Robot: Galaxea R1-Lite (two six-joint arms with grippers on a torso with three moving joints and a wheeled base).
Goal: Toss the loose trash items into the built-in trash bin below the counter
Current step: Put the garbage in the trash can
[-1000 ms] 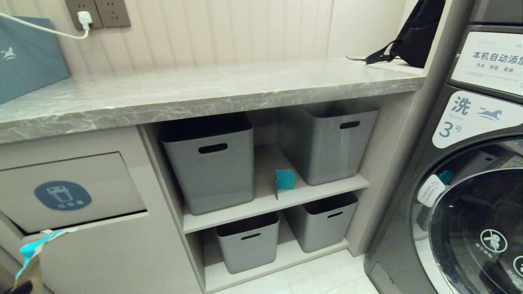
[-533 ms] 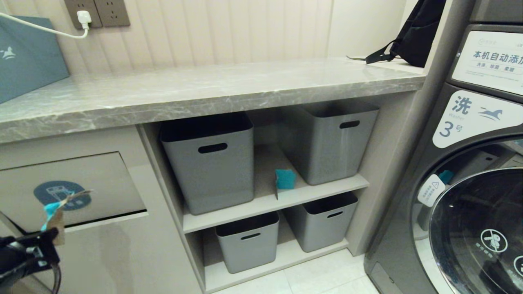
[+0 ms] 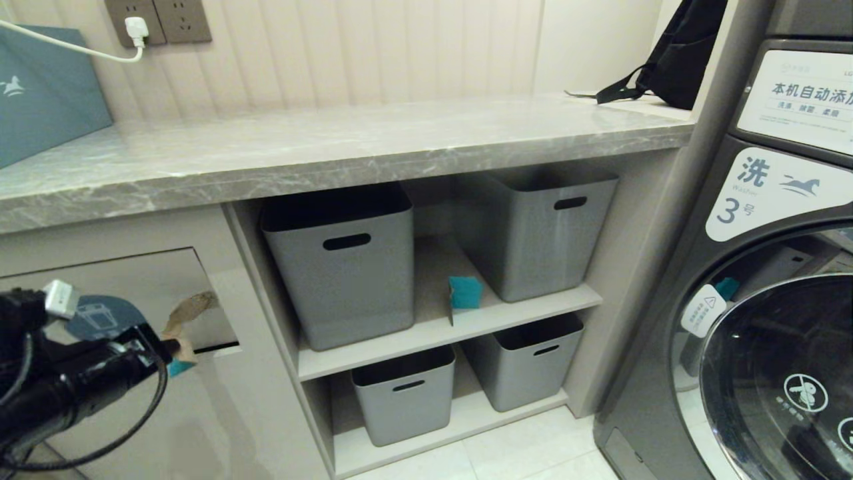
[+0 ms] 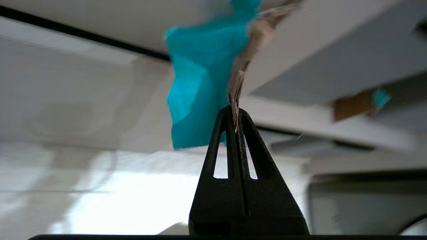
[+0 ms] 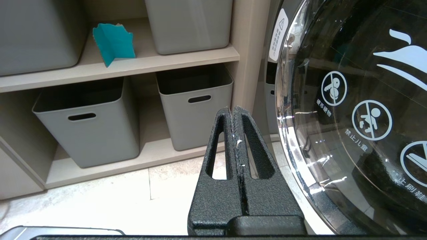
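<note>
As the left gripper [image 3: 174, 348], jaws clamped on a teal wrapper [image 4: 200, 80], has moved across to the bin flap [image 3: 166, 293]; drop-in looks close.

Even indoor light, glare on the washer door [image 5: 350, 116], left wrist view blurred in the background

Grey marble table [image 3: 346, 150] running wall to washer, blue-grey box [image 3: 46, 93] at its left end, black backpack [image 3: 680, 57] far right, upper shelf [image 3: 440, 327] below carrying two grey bins [image 3: 346, 267] with a teal wrapper [image 3: 464, 292] standing between them
</note>
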